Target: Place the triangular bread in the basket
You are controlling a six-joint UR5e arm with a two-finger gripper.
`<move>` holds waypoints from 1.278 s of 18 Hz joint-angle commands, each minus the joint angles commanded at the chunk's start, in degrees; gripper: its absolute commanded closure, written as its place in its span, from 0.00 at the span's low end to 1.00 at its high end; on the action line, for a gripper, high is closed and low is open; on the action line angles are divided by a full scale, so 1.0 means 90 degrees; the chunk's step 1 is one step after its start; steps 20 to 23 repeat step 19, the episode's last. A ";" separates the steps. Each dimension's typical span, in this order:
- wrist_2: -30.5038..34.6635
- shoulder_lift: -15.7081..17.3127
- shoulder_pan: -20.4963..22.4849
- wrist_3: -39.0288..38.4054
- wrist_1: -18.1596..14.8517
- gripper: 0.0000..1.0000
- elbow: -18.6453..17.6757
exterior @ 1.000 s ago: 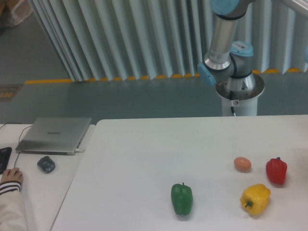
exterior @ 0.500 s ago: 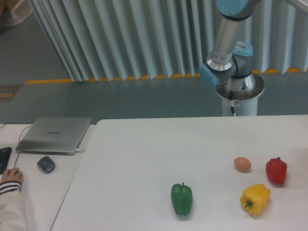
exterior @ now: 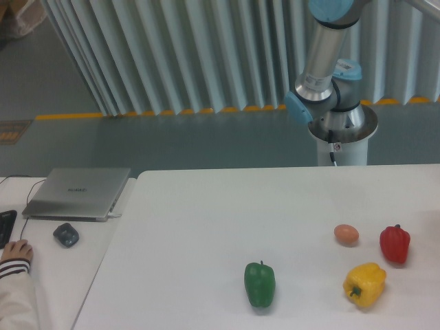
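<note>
Robot arm rising from its base behind the white worktop; hand out of frame, so grip state not visible. No triangular bread or basket anywhere in view. On the worktop: green pepper near the front, yellow pepper to its right, red pepper beyond, brown egg just beside it. Closed laptop, mouse and a person's hand at far left.

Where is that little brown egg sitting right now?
The egg lies on the white table's right side, just left of the red pepper and behind the yellow pepper.
</note>
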 joint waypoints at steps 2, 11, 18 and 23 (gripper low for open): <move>0.0010 0.0020 -0.0177 -0.0314 -0.0010 0.00 -0.0010; 0.0244 0.0215 -0.1817 -0.2209 -0.0459 0.00 -0.0019; 0.0889 0.0225 -0.2209 -0.2346 -0.0498 0.00 -0.0059; 0.0899 0.0225 -0.2238 -0.2424 -0.0508 0.00 -0.0078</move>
